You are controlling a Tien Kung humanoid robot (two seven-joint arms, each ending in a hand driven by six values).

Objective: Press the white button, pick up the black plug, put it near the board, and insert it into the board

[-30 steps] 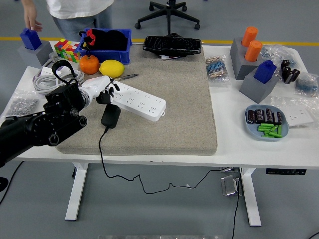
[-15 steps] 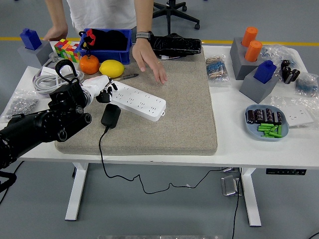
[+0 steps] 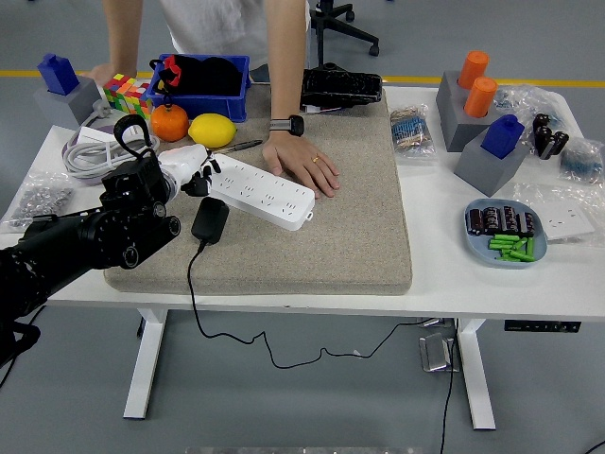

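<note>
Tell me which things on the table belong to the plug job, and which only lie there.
For the job: power strip, black plug, left hand at the strip's left end.

Lying about: orange, lemon, colour cube, blue bin, green batteries. A person's hand rests beside the strip.

A white bench (image 3: 473, 284) fills the middle of the frame, standing on white legs (image 3: 146, 364) at lower left and lower right. The floor (image 3: 312, 397) is smooth grey, with a yellow line (image 3: 529, 81) running across the upper part of the frame behind the bench. At top centre stands the black star base of an office chair (image 3: 345, 24). A grey foot pedal (image 3: 435, 352) lies on the floor under the bench at lower right. The light is even and soft, without hard shadows.
</note>
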